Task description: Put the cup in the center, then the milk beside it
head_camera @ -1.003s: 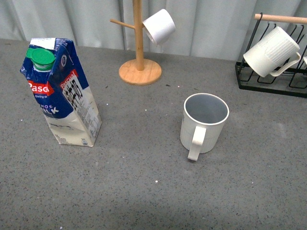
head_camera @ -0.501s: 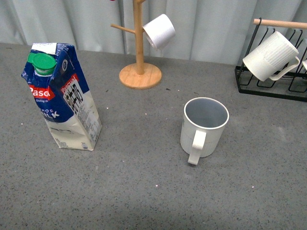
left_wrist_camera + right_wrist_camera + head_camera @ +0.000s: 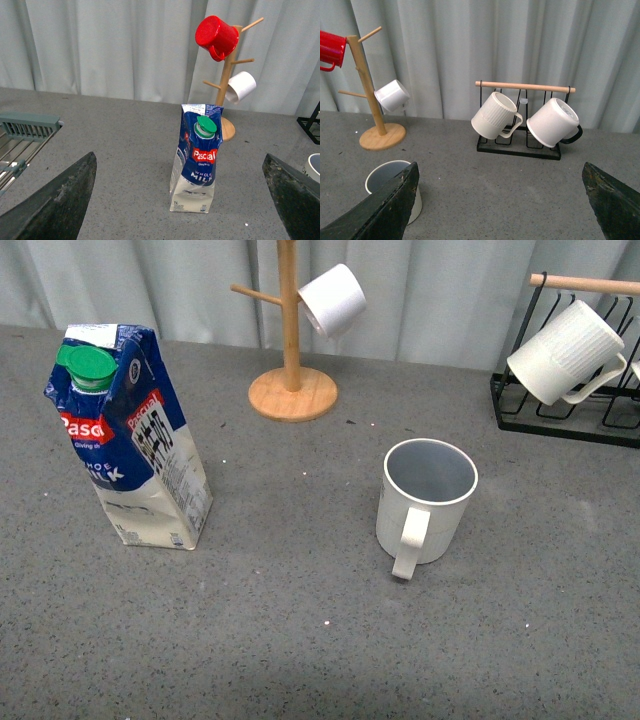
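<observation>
Grey tabletop (image 3: pixel 300 640): milk (image 3: pixel 196 170) before left hand (image 3: pixel 178 157), cup (image 3: pixel 394 176) before right hand (image 3: pixel 500 165)

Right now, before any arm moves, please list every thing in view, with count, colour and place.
cup: 1, cream-white, upright, right of tabletop's middle
milk: 1, blue and cream, green cap, upright, left
mug tree: 1, wooden, back
small cup: 1, white, hanging on tree
red cup: 1, red, tree's top
rack: 1, black wire, back right
ribbed mug: 1, white, hanging on rack
dark-handled mug: 1, white, hanging on rack
metal grid: 1, grey, left wrist view only
tabletop: 1, grey speckled
left jaws, right jaws: dark, open, empty
</observation>
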